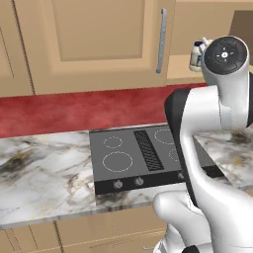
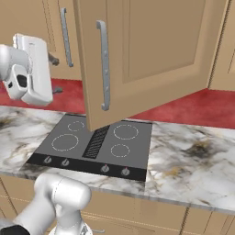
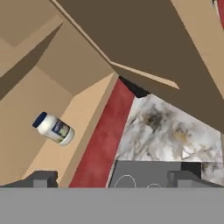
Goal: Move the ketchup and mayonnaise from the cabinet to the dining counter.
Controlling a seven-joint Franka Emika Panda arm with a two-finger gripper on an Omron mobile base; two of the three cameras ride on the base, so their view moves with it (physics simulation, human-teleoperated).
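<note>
Here the pincer (image 3: 111,177) stands wide apart, empty, well short of the mayonnaise (image 3: 54,128).

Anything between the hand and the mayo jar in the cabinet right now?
Nothing visible. In the hand view the mayonnaise stands alone on the cabinet shelf, with open space between it and the open hand. The open cabinet door hangs over the cooktop, off to the side.

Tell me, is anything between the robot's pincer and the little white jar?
No. In the hand view the mayonnaise jar stands alone on the cabinet shelf, and only bare shelf lies between it and the open pincer.
</note>
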